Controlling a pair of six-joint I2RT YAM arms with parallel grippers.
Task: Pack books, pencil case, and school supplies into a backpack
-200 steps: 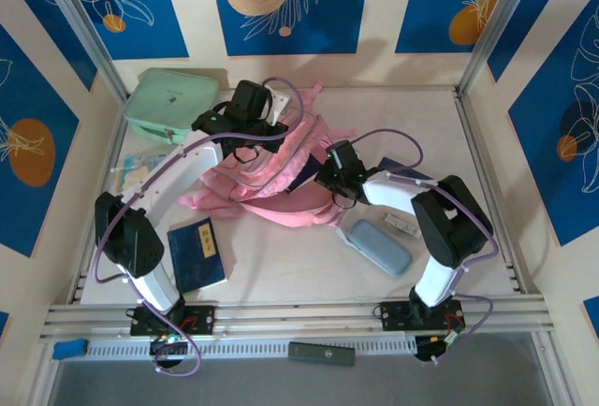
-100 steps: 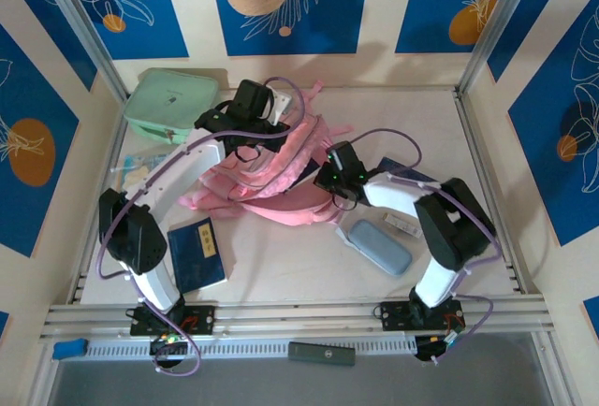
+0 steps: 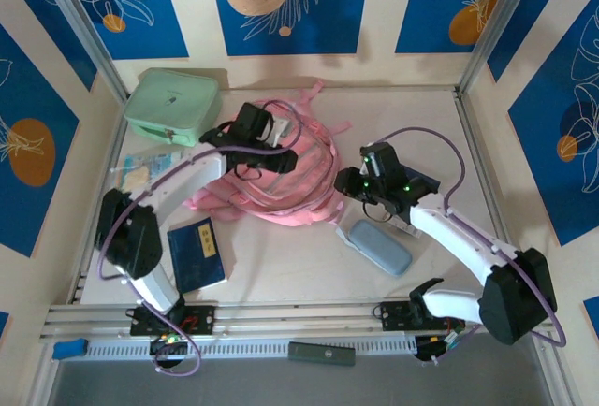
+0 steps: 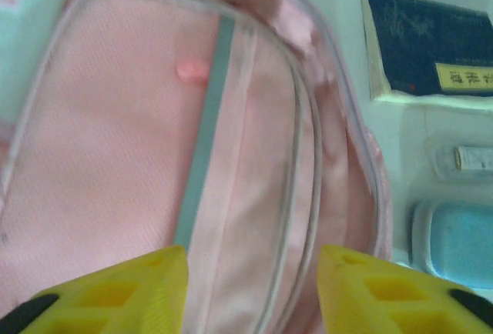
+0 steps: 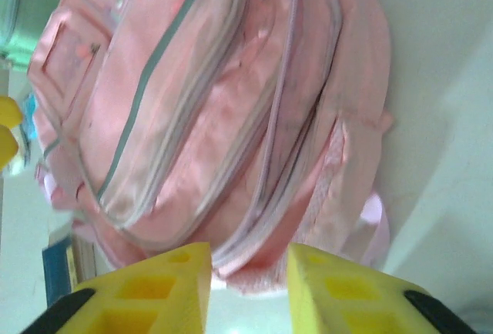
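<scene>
Both arms are over the backpack, which lies flat mid-bench with its zip pockets facing up. The left pincer hangs released above the grey-striped front panel, with nothing between its yellow fingers. The right pincer is also released and empty, just off the bag's near-right edge.

A dark blue book is already packed. One book lies on the bench near the left arm's base, well apart from the bag. A second book sits to the bag's right. The small bar is just on the near side of that book, and the pencil case is next to the bar. The mint case in the far-left corner is not part of this job.

I read the step as getting the bag open. Whether the main zip is undone I cannot tell, since the seams look pressed flat.

To do it well, the left pincer should nip fabric right at the zip line, not the smooth panel, where it would slip. It should lift that lip and hold it high. The right pincer is nearest the right-hand book and can feed it in thin edge first, low and flat. The soft bag may drag along the bench, so the lift should be gentle.
</scene>
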